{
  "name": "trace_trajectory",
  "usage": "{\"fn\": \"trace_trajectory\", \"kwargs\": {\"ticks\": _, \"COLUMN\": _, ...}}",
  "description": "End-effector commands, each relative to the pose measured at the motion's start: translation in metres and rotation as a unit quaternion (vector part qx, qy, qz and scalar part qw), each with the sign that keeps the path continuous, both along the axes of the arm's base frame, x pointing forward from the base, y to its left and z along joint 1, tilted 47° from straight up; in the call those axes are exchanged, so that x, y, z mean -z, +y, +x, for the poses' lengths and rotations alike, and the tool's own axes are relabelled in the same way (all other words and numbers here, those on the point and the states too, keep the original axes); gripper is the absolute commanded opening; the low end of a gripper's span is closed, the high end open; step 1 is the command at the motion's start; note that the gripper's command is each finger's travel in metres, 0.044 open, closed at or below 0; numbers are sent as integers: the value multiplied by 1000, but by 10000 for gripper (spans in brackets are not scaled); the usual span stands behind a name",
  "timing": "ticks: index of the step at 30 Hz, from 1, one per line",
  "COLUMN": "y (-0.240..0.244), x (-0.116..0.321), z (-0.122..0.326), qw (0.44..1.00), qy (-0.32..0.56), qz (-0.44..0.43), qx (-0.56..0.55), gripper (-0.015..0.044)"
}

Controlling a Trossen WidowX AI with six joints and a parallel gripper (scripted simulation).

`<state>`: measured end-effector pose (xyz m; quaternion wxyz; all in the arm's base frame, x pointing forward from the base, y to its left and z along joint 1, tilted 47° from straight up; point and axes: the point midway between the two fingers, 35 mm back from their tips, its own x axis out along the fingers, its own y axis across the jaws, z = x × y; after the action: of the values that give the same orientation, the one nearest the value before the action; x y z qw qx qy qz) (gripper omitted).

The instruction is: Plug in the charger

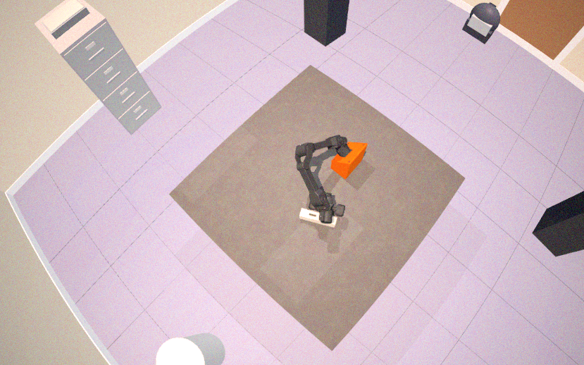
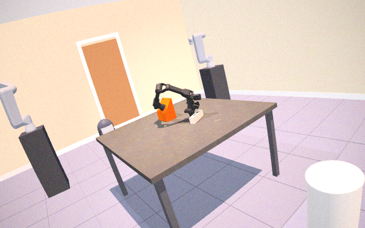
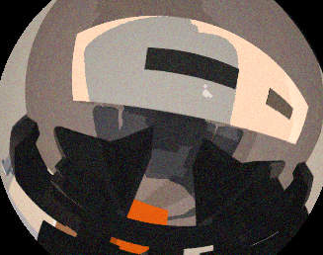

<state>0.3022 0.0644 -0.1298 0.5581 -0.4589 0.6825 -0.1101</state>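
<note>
The white power strip [image 1: 306, 214] [image 2: 196, 117] [image 3: 254, 101] lies on the table under my gripper. In the wrist view it spans the upper part, largely in shadow, with a long dark recess and a smaller one at its right end. My gripper [image 3: 175, 133] is shut on the dark charger [image 3: 168, 160], whose body shows between the fingers, at the near edge of the strip. The prongs do not show, and I cannot tell whether they are in an outlet. In the top and exterior views the arm's dark end hides the charger and part of the strip.
The arm is mounted at an orange wedge-shaped block [image 1: 351, 156] [image 2: 167, 112], which stands on the brown table [image 1: 249, 190] [image 2: 155, 152] behind the strip. Off the table stand a white cylinder [image 1: 180, 353] [image 2: 333, 177], dark pedestals and a filing cabinet [image 1: 115, 72].
</note>
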Motion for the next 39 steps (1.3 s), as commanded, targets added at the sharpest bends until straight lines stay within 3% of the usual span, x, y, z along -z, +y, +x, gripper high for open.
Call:
{"fn": "trace_trajectory", "kwargs": {"ticks": 1, "y": 3, "x": 1, "z": 6, "qw": 1000, "qy": -7, "qz": 5, "qx": -1, "gripper": 0}}
{"fn": "trace_trajectory", "kwargs": {"ticks": 39, "y": 9, "x": 3, "z": 15, "qw": 1000, "qy": -8, "qz": 5, "qx": -1, "gripper": 0}}
